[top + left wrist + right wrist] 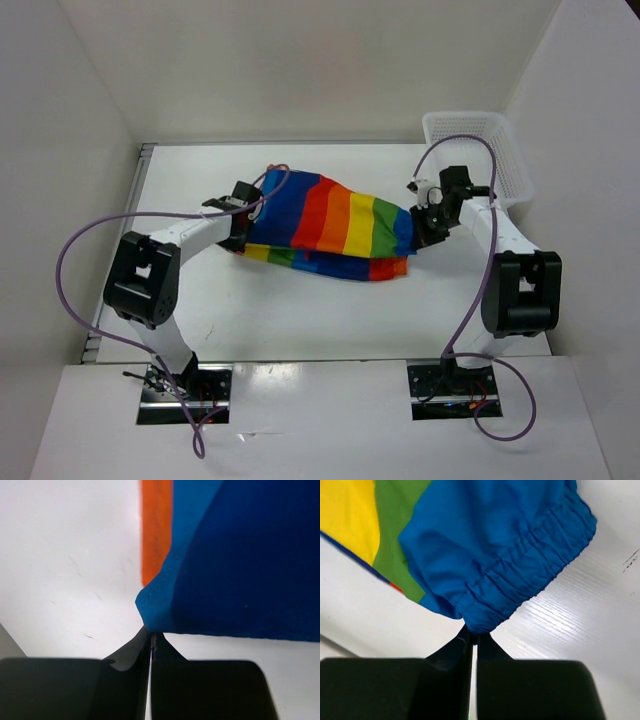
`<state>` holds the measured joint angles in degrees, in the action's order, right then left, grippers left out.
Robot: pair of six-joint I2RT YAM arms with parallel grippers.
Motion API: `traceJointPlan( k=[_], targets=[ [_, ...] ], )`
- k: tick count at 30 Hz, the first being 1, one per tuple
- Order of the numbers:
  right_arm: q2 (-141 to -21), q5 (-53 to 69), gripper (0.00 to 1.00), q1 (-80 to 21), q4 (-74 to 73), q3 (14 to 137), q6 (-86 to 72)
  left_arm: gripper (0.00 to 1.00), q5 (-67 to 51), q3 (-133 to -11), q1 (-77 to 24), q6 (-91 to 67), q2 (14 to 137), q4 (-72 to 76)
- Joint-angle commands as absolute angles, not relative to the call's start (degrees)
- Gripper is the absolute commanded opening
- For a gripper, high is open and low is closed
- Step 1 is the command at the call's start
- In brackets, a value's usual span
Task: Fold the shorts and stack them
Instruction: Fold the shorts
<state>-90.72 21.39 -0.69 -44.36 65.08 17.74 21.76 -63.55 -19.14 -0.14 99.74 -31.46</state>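
There is one pair of rainbow-striped shorts [330, 225] on the one white worktop [300, 310]. One white mesh basket [510, 160] stands at the far right. Two arms rise from the near edge, the left arm [150, 280] and the right arm [520, 290]. Each has one set of jaws. There are two purple cables, the left cable [60, 268] and the right cable [460, 140].

The top view looks steeply down from above the near edge of the bench [300, 320], far enough back to hold all of it, with the shorts [330, 225] mid-frame. Each wrist view looks along its own claw, very close to the shorts: the left claw [151, 639] at a blue corner, the right claw [472, 636] at a gathered blue edge. All three views share the shorts.
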Motion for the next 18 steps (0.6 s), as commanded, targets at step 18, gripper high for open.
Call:
traceJointPlan(
  k=[18],
  targets=[
    [-97.46, 31.11, 0.00, -7.65, -73.12, 70.84, 41.13, 0.00, 25.14, -67.07, -12.13, 0.00, 99.76, -28.40]
  ],
)
